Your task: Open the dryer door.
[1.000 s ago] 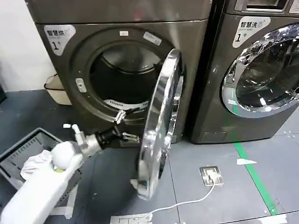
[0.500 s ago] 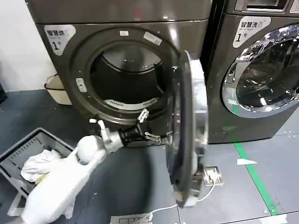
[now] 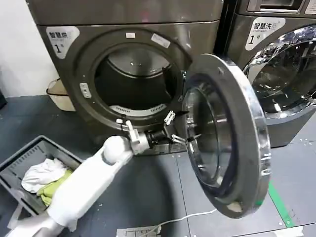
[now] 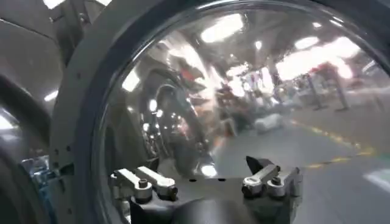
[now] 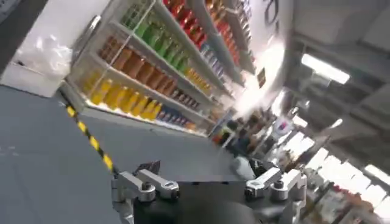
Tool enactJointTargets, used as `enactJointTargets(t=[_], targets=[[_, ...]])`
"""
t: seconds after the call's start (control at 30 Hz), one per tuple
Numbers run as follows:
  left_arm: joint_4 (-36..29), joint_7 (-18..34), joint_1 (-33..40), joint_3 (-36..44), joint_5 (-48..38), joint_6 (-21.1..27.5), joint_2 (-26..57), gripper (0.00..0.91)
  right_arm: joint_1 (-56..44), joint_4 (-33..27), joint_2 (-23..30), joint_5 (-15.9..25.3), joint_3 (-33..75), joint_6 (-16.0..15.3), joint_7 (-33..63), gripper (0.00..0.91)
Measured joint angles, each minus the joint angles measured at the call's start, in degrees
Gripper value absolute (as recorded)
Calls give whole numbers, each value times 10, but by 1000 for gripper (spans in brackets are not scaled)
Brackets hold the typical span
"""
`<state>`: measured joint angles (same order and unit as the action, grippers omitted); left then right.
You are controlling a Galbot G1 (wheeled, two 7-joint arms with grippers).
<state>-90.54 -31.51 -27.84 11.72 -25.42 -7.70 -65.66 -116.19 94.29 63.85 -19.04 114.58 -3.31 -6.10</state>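
Left claw (image 3: 181,129): fingers spread, released, gripping nothing. It sits at the inner face of the door (image 3: 224,136), its tips at the rim of the glass bowl (image 3: 205,136); whether they touch the rim cannot be told. In the left wrist view the same claw (image 4: 207,182) shows both fingers parted, with the curved glass (image 4: 244,103) close ahead of them.

Left arm (image 3: 89,182): white, reaching up from the lower left across the floor toward the door.

Door: round, chrome-ringed, swung wide on its right-hand hinge, standing away from the dryer (image 3: 128,74) with its inner side facing left. It overlaps part of the front of the second machine (image 3: 276,49) on the right.

Dryer: dark grey, drum mouth (image 3: 136,79) fully uncovered, a label (image 3: 62,37) at its upper left corner.

Basket (image 3: 34,170): grey, on the floor at lower left, beside the arm, holding white and green cloth (image 3: 44,175).

Bin (image 3: 59,94): pale, against the wall left of the dryer.

Cable (image 3: 182,219): white, lying on the floor below the door.

Green tape (image 3: 279,205): floor line at lower right.

Right claw (image 5: 207,182): seen in the right wrist view, fingers apart, empty, pointed toward distant shelves (image 5: 164,67) of coloured goods.
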Motion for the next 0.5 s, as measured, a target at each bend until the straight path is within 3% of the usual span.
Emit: enactJointTargets(t=[0.5], targets=[[79, 42, 47, 43, 36, -7, -80, 907, -12, -24, -30, 8, 64, -12, 12, 907]])
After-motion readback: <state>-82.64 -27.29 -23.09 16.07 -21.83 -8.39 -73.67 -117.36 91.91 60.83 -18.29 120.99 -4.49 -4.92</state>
